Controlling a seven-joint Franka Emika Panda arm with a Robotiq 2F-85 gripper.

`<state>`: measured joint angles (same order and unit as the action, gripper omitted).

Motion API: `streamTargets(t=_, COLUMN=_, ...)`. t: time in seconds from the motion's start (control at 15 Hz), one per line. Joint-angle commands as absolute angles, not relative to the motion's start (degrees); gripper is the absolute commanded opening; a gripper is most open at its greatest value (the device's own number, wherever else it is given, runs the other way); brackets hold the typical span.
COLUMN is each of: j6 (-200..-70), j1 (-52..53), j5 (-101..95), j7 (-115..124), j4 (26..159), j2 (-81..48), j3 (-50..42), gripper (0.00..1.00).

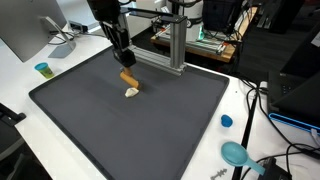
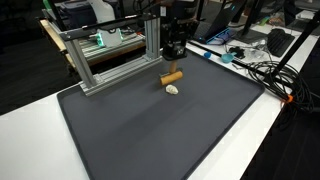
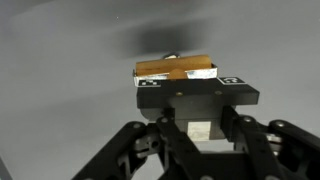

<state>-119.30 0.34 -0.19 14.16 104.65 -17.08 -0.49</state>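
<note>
My gripper [image 1: 123,62] hangs over the far middle of a dark mat [image 1: 90,120], also seen in the other exterior view [image 2: 175,57]. It is shut on a black block well above the mat, with an orange-brown wooden roller [image 1: 128,76] [image 2: 172,77] crosswise below it. In the wrist view the roller [image 3: 175,68] lies beyond the black block in the jaws. A small cream-white object [image 1: 132,93] [image 2: 172,89] lies on the mat right beside the roller, not touched. A small part of it shows past the roller in the wrist view [image 3: 168,52].
An aluminium frame [image 1: 175,45] [image 2: 105,60] stands at the mat's far edge, close behind the gripper. A blue cap [image 1: 226,121] and a teal scoop [image 1: 236,153] lie on the white table. A small cup [image 1: 42,69], a monitor and cables [image 2: 265,70] are off the mat.
</note>
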Motion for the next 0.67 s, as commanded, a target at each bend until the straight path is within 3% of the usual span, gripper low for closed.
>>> streamTargets(t=0.0, j6=-120.9, j1=1.2, j5=-0.7, j7=15.7, j4=103.0, j2=-19.2, j3=-1.1, gripper=0.22)
streamTargets(t=0.6, j6=-125.2, j1=1.9, j5=-0.7, j7=18.5, j4=101.3, j2=-24.0, j3=-1.8, gripper=0.22)
